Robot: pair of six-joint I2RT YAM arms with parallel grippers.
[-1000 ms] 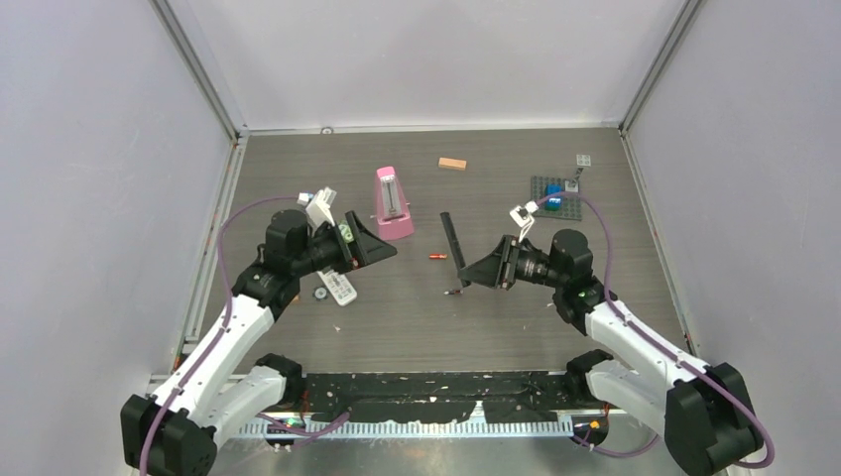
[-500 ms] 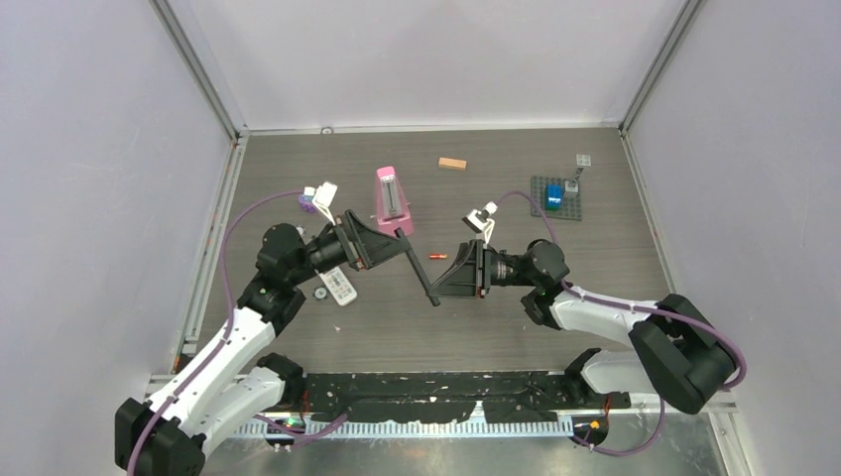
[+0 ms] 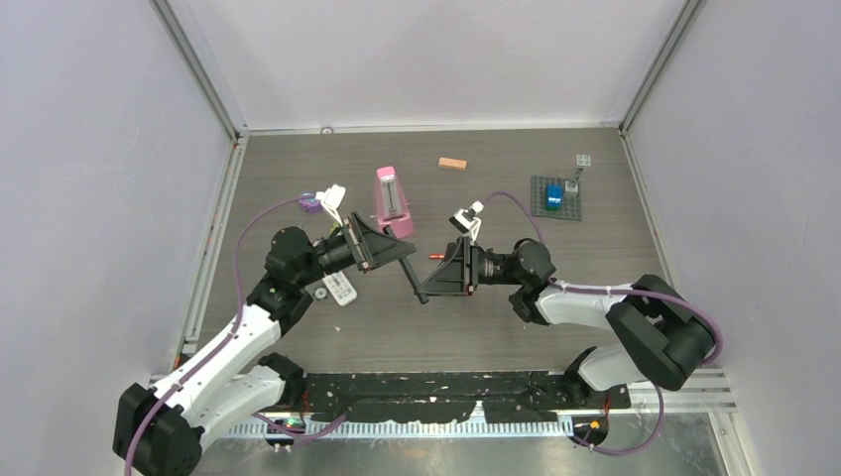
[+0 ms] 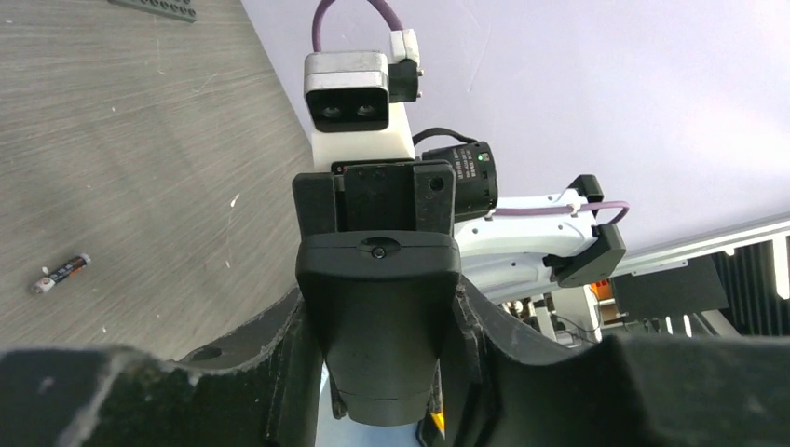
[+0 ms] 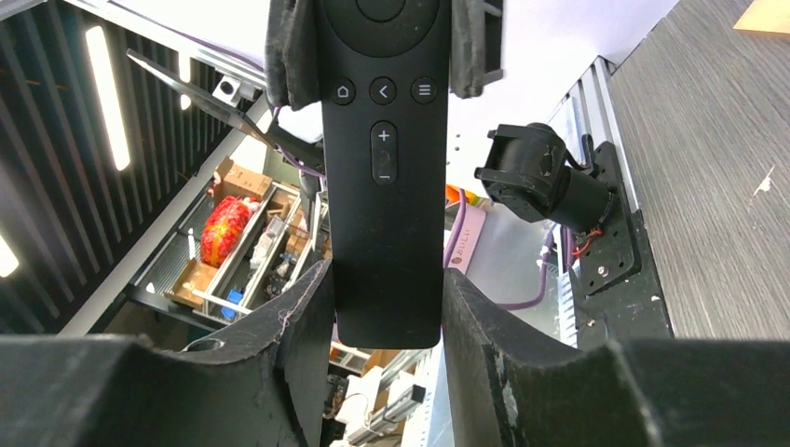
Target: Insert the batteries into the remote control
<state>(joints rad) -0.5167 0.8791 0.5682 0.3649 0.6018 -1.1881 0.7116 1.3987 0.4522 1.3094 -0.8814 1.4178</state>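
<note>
Black remote (image 5: 387, 233): slim, flat bar, matte; button face shows three round keys in a row above a plus/minus rocker. It hangs clear of the table (image 3: 555, 297) near mid-table, spanned between the two arms. Left gripper (image 4: 377, 307): jaws at medium width, pads pressed on both long edges at one end. Right gripper (image 5: 387, 279): same width, clamped on the opposite end. Count in view: black remote 1; reddish battery (image 4: 61, 274) 1, lying on the table nearby; white remote (image 3: 340, 289) 1; tan block (image 3: 452, 164) 1.
</note>
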